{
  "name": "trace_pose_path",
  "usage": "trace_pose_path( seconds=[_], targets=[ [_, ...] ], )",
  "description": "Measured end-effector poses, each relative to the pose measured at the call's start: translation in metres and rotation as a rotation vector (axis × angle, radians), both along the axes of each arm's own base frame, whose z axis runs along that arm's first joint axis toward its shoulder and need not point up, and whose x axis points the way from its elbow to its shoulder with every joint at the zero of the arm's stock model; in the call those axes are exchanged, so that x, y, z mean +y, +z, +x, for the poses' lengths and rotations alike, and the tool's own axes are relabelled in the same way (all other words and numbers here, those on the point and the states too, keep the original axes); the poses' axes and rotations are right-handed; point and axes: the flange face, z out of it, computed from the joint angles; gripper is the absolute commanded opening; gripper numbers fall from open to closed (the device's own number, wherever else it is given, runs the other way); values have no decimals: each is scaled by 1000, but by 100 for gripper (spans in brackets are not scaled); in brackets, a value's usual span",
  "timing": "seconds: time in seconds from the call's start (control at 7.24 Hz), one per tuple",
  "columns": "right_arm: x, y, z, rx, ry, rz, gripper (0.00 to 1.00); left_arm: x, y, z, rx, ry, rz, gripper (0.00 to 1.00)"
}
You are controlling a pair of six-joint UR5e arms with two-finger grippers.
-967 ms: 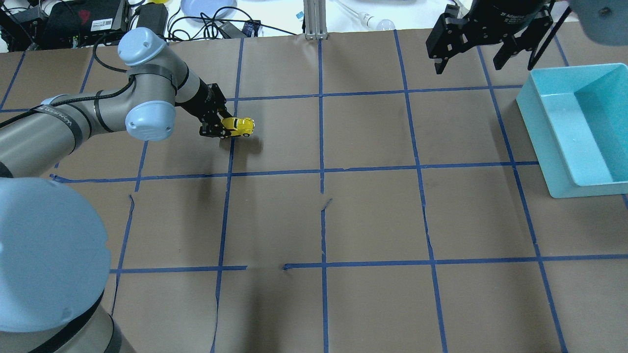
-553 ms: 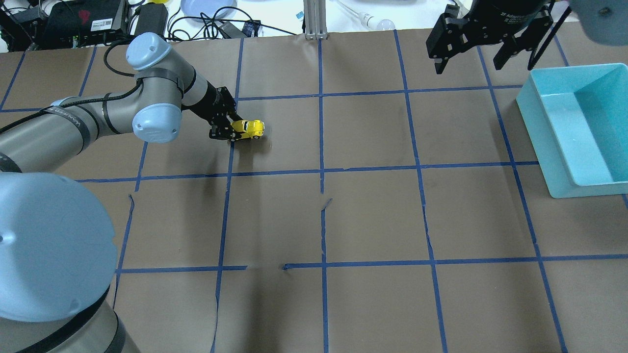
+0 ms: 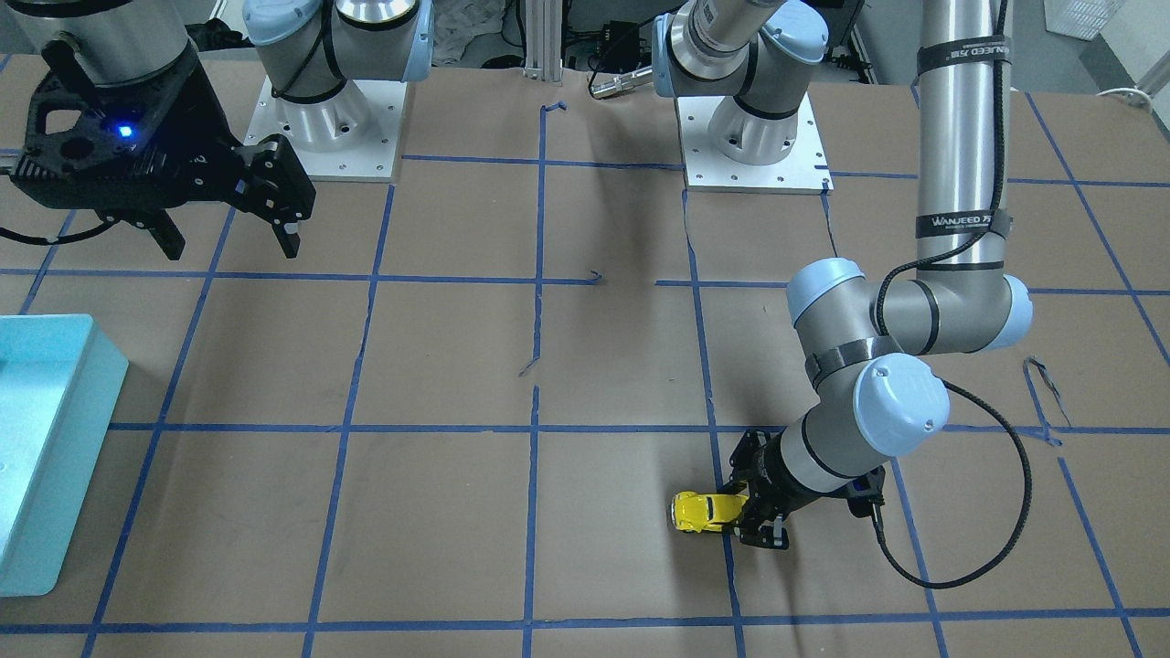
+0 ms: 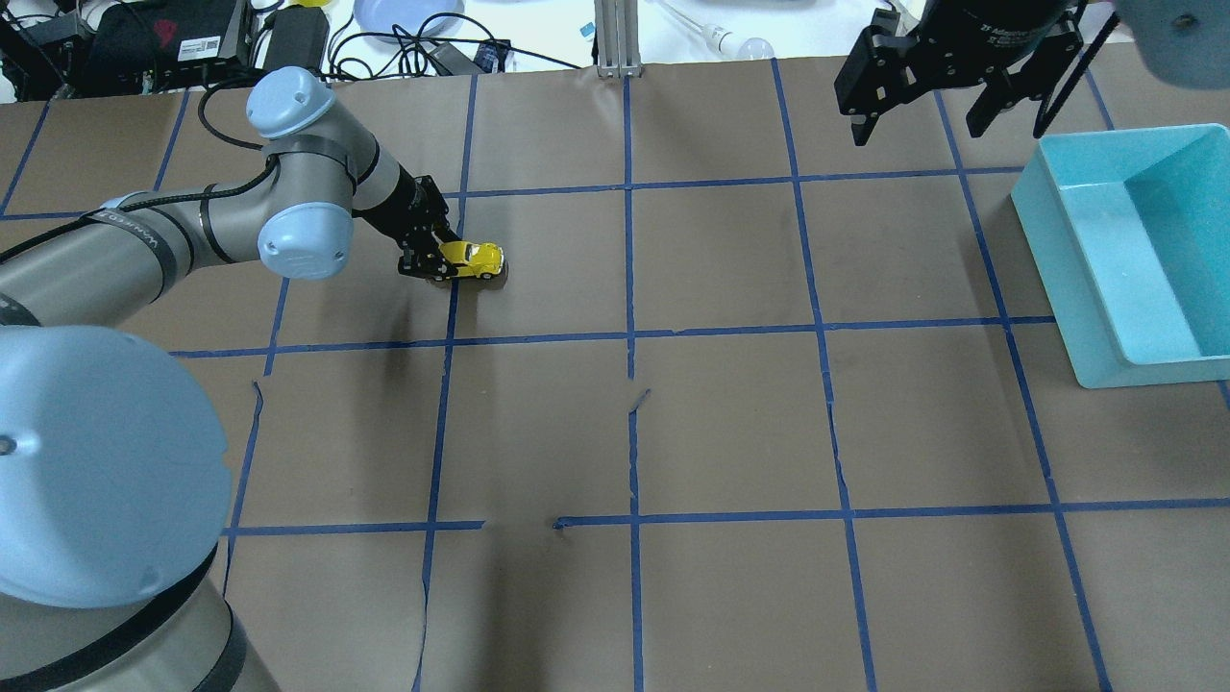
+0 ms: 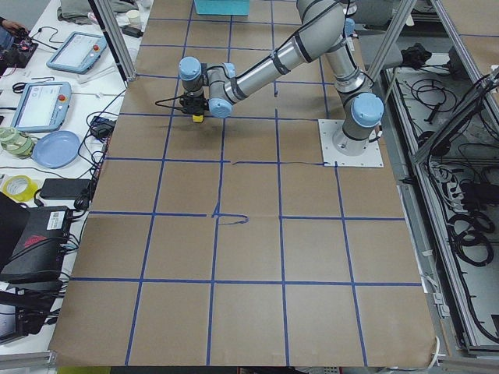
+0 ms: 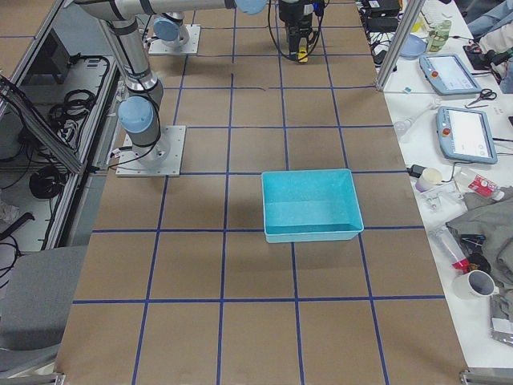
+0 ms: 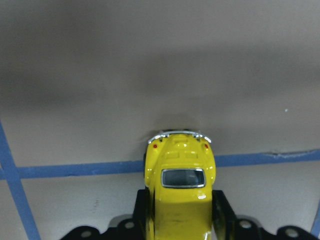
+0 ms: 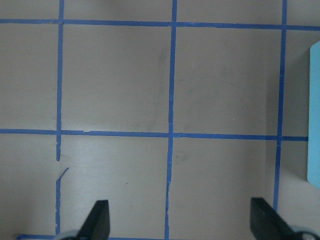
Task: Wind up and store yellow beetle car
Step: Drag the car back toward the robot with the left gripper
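Note:
The yellow beetle car (image 4: 470,259) is held by my left gripper (image 4: 434,262), which is shut on its sides, low at the brown table. It also shows in the front-facing view (image 3: 702,510) beside the left gripper (image 3: 745,516). The left wrist view shows the car (image 7: 180,190) between two black fingers (image 7: 223,212). My right gripper (image 4: 921,101) hangs open and empty high at the far right, but at the left in the front-facing view (image 3: 228,233); its fingertips (image 8: 100,217) are wide apart in the right wrist view.
A teal bin (image 4: 1134,250) stands at the table's right edge, but at the left in the front-facing view (image 3: 41,439) and near the middle in the right side view (image 6: 311,204). Blue tape lines (image 4: 629,336) grid the brown paper. Cables and devices lie beyond the far edge (image 4: 173,38).
My left gripper first moved right with the car, then drew back left and lower. The right arm has not moved.

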Motion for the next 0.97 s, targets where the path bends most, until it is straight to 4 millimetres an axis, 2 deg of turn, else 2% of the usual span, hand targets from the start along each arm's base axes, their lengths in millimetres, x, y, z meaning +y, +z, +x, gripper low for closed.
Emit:
trace_pose_path(
  seconds=[0.28, 0.97],
  targets=[
    [0, 0, 0, 0, 0, 0, 100, -5, 2, 21, -37, 14, -7, 0],
    [0, 0, 0, 0, 0, -1, 100, -6, -2, 89, -128, -25, -2, 0]
  ],
)
